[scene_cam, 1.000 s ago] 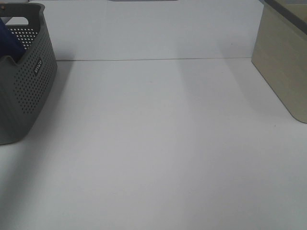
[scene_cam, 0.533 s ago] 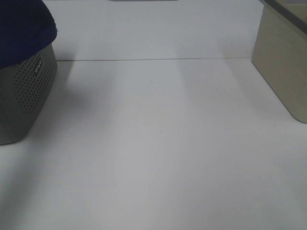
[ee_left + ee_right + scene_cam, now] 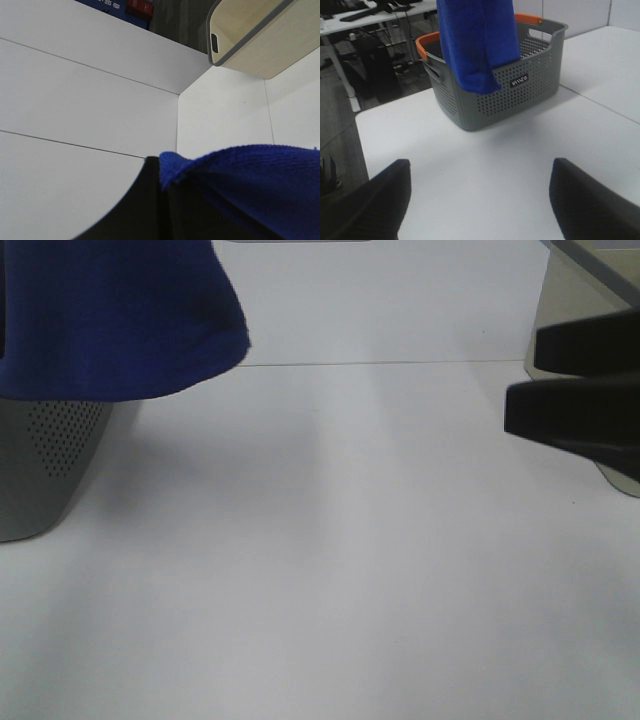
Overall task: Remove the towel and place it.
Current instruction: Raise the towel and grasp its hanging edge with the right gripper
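Blue towel (image 3: 110, 320) hanging above grey basket (image 3: 530, 95), clamped in left tool (image 3: 164, 207), right tool (image 3: 479, 197) apart over white table (image 3: 320, 570).

Lettering is showing on more than one thing.
The grey basket (image 3: 485, 105) is carrying a small white-lettered label (image 3: 519, 80), too blurred for reading.

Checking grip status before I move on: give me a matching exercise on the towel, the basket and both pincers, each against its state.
1. deep blue microfibre towel
2. grey perforated plastic basket
3. left pincer
4. right pincer

A. open, holding nothing
B. stands on the white table
C. shut on the towel
D. hangs in the air

Pairs: 1-D, 2-B, 3-C, 4-A.
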